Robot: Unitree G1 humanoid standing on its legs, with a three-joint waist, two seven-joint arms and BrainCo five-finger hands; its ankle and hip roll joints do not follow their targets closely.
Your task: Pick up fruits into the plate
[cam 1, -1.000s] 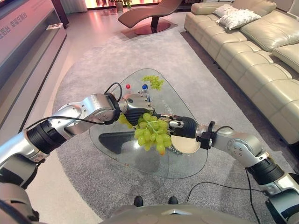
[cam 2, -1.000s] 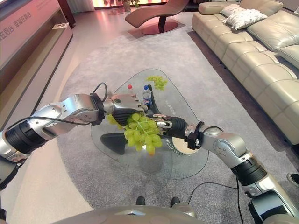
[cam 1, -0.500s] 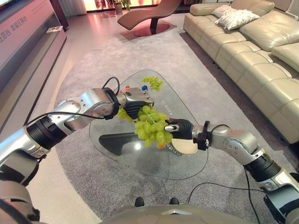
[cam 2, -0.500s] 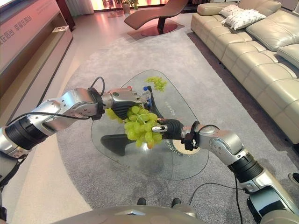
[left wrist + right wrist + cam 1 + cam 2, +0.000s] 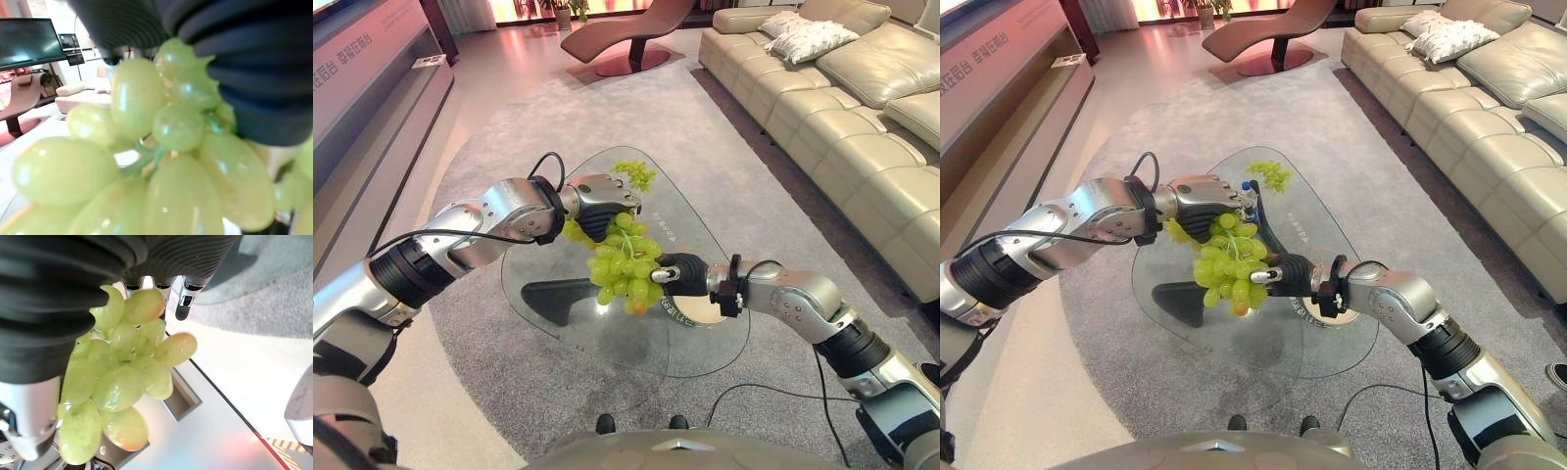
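A big bunch of green grapes (image 5: 622, 269) hangs in the air over the glass table (image 5: 607, 354). My left hand (image 5: 603, 199) is shut on the top of the bunch, fingers curled round it. From the right, my right hand (image 5: 677, 272) lies against the bunch's lower side, its fingers (image 5: 188, 293) fairly straight and reaching past the grapes (image 5: 122, 367). A cream plate (image 5: 697, 311) sits on the table just below my right wrist, partly hidden by it. In the left wrist view the grapes (image 5: 161, 161) press right up against the dark cover.
A second, smaller grape bunch (image 5: 634, 173) lies at the table's far end, with a small bottle (image 5: 1247, 193) beside it. A cream sofa (image 5: 862, 117) runs along the right. A lounge chair (image 5: 626, 29) stands far back. A dark base (image 5: 548, 294) shows under the glass.
My left hand has lifted the bunch a little higher and farther. My right hand has slid left, closer in against the grapes.
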